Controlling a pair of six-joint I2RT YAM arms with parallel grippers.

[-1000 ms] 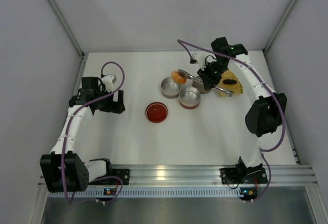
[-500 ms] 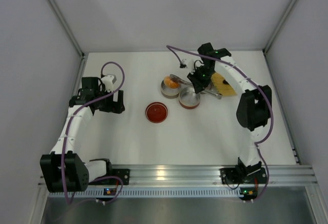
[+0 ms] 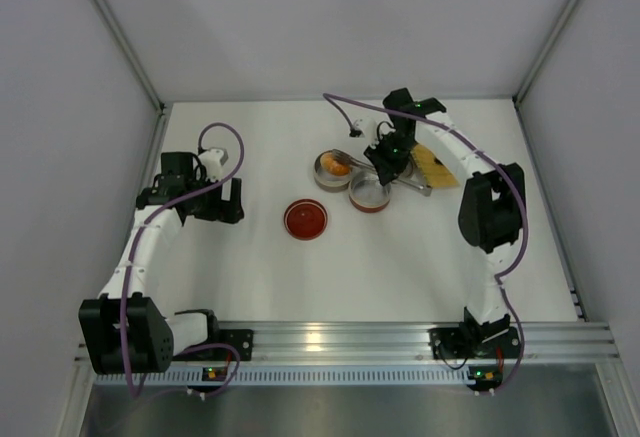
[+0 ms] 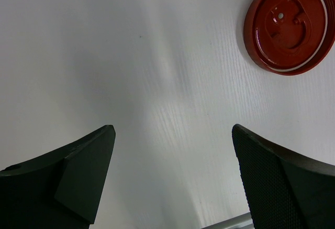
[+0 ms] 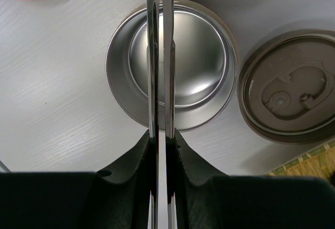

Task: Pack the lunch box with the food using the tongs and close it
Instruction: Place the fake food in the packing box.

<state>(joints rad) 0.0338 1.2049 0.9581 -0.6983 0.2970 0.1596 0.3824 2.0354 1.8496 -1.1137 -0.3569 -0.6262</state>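
My right arm bends in from the right side, and the right gripper (image 5: 160, 134) hangs over the group of tins in the far middle of the table (image 4: 157, 56). Its fingers are clamped on the tongs (image 5: 153, 56), and the two silvery arms are pressed almost together. The tongs run forward over an empty steel tin (image 5: 116, 77). Their tips reach the next tin (image 3: 320, 175), where the round orange piece of food (image 3: 338, 166) is. I cannot tell whether the orange piece lies in that tin or is pinched just above it, because the wrist view cuts the tips off at the top edge.

My left arm is folded low over the left side of the table, well apart from the tins. The left gripper (image 4: 172, 129) has its fingers spread wide with only bare table between them. The red lid (image 4: 289, 24) lies ahead of it, with its inside facing up.

A grey-brown lid (image 5: 285, 87) lies just beside the empty tin. In the top view my right wrist covers it. The yellow woven tray (image 3: 436, 169) is partly behind my right arm, and I cannot make out the black piece of food.
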